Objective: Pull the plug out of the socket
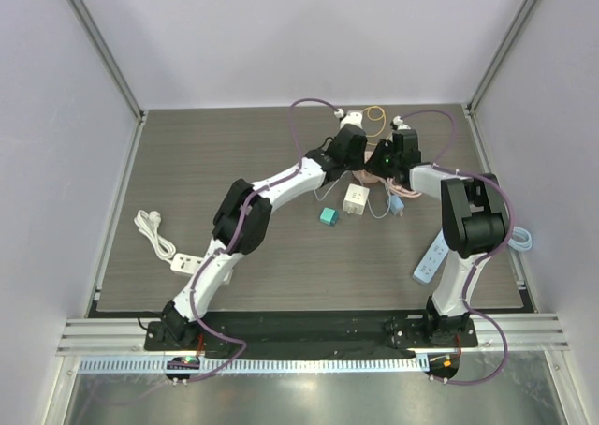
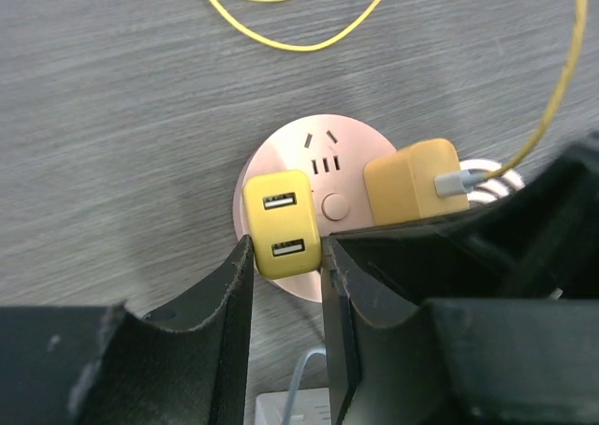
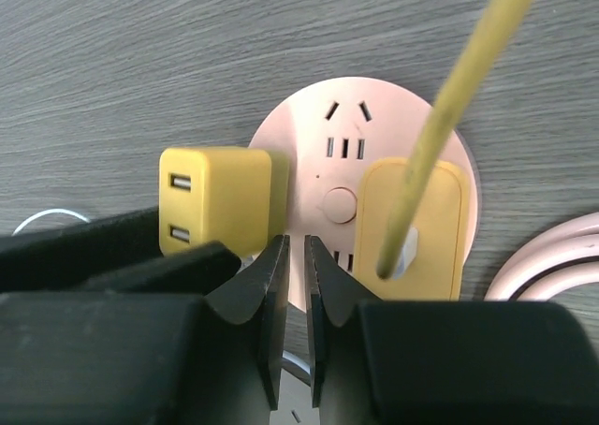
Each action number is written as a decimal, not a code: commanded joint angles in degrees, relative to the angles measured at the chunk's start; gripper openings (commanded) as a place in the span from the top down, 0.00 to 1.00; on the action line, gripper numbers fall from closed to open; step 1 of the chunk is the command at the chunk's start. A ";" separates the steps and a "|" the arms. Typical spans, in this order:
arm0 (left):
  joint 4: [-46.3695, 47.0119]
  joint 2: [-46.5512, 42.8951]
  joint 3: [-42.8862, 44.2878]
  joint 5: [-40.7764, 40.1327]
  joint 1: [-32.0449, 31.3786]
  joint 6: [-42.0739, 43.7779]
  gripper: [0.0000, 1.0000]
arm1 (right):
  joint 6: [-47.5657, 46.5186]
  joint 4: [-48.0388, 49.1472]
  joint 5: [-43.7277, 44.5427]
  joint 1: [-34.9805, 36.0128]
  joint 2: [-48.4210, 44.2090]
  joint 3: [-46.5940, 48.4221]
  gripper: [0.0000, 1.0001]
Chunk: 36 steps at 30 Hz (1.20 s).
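A round pink socket point(image 2: 323, 139) lies flat on the dark wood table, with two yellow plugs in it. In the left wrist view my left gripper point(image 2: 285, 247) is shut on the near end of the yellow plug point(image 2: 283, 221) that has two USB ports, one finger against each side. The other yellow plug point(image 2: 412, 182) carries a yellow cable point(image 2: 552, 97). Seen from the right wrist, my right gripper point(image 3: 290, 247) is shut over the socket's point(image 3: 346, 116) near edge, between the USB plug point(image 3: 215, 200) and the cabled plug point(image 3: 416, 219), holding nothing.
From above, both grippers meet at the table's back middle. A white cube adapter point(image 1: 356, 198) and a teal block point(image 1: 328, 216) lie just in front of them. A white power strip point(image 1: 184, 261) with its coiled cord point(image 1: 150, 227) lies left, a white remote-like bar point(image 1: 432, 261) right.
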 commanded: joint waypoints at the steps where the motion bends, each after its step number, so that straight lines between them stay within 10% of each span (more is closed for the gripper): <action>1: 3.42 -3.66 1.42 -6.10 -5.47 12.59 1.00 | -0.95 -4.21 1.96 -0.32 2.37 0.45 0.80; 15: 1.13 -3.92 2.31 3.30 -1.09 -4.79 1.00 | -1.39 -4.91 -0.14 -0.23 2.46 0.98 0.80; 36: 4.64 -8.14 -6.31 5.74 -0.82 11.11 1.00 | -5.97 -15.90 4.87 -4.26 -22.68 -2.18 0.53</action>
